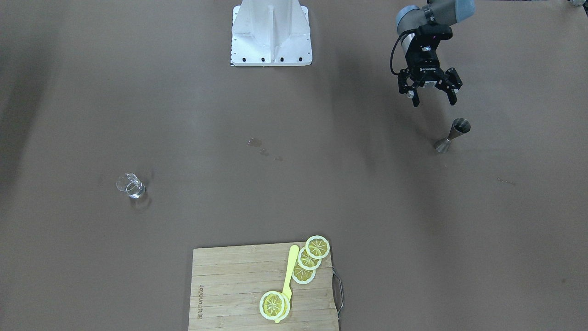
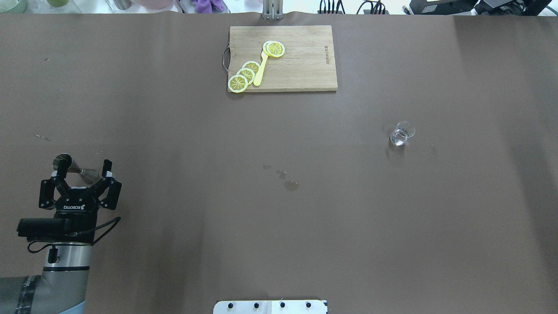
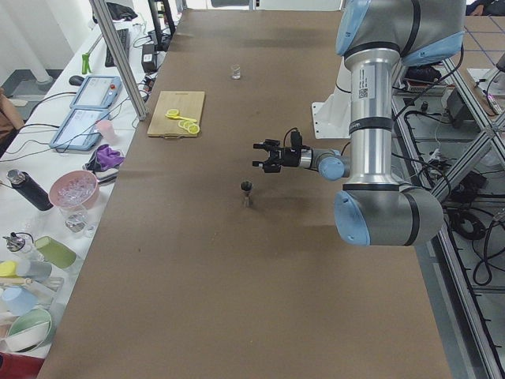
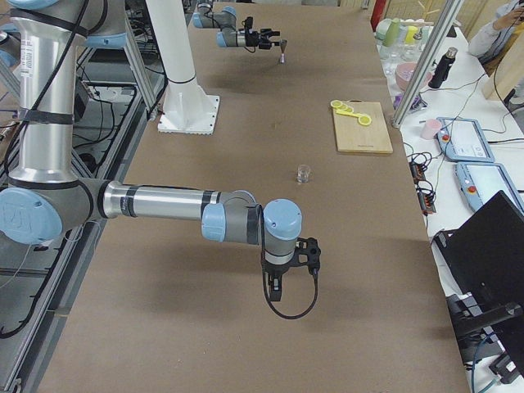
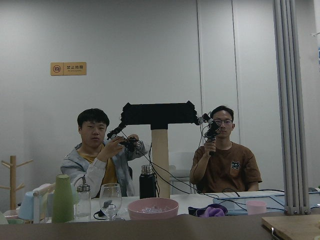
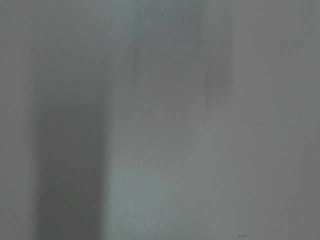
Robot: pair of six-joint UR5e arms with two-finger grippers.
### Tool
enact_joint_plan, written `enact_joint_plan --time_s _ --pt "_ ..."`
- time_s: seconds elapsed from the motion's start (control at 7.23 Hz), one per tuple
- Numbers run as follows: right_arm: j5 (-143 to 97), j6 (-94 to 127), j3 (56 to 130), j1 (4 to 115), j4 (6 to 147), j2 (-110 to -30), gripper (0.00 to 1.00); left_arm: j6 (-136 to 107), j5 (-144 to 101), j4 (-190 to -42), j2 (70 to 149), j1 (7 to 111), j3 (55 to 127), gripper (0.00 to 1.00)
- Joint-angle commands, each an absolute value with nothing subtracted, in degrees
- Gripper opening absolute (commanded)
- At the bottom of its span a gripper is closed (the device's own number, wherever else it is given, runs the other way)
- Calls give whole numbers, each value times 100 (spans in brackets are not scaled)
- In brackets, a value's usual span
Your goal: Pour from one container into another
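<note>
So we've got the left gripper [image 1: 434, 101] hanging in the air over its own end of the brown table [image 2: 279, 226], jaws spread wide with nothing between them. The small grey metal hourglass-shaped jigger [image 1: 453, 135] stands upright on the table just past the fingertips and lower down. In the exterior left view we can see it's clear of the gripper, not touching.

The small clear glass pitcher with a pouring lip [image 2: 402, 133] sits upright way over on the other half of the table, well apart from the jigger. It looks like there's a bit of clear liquid in it, but we can't say for sure.

The right gripper [image 4: 288, 266] only shows in the exterior right view, pointing down high over the table and well apart from the pitcher. Its jaws are wide open, and its wrist camera gives us nothing but a grey blur.

At the far edge there's a wooden cutting board [image 2: 301, 65] with yellow lemon slices [image 2: 238, 83] and a yellow plastic utensil [image 2: 260, 69] lying on it. A few small wet spots [image 2: 290, 185] sit around the middle of the table.
</note>
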State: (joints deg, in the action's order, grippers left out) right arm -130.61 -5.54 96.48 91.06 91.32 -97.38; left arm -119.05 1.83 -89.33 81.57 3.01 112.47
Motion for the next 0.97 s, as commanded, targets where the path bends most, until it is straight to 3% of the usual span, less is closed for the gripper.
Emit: enact_joint_plan --time_s 0.0,0.83 --pt "-13061 -554 9642 9105 9132 -9738 100 -11070 -34 -8947 8785 316 11294 99" --pt "-13061 -562 9633 9105 9132 -9747 100 -9802 -911 -8921 10712 1167 10451 99"
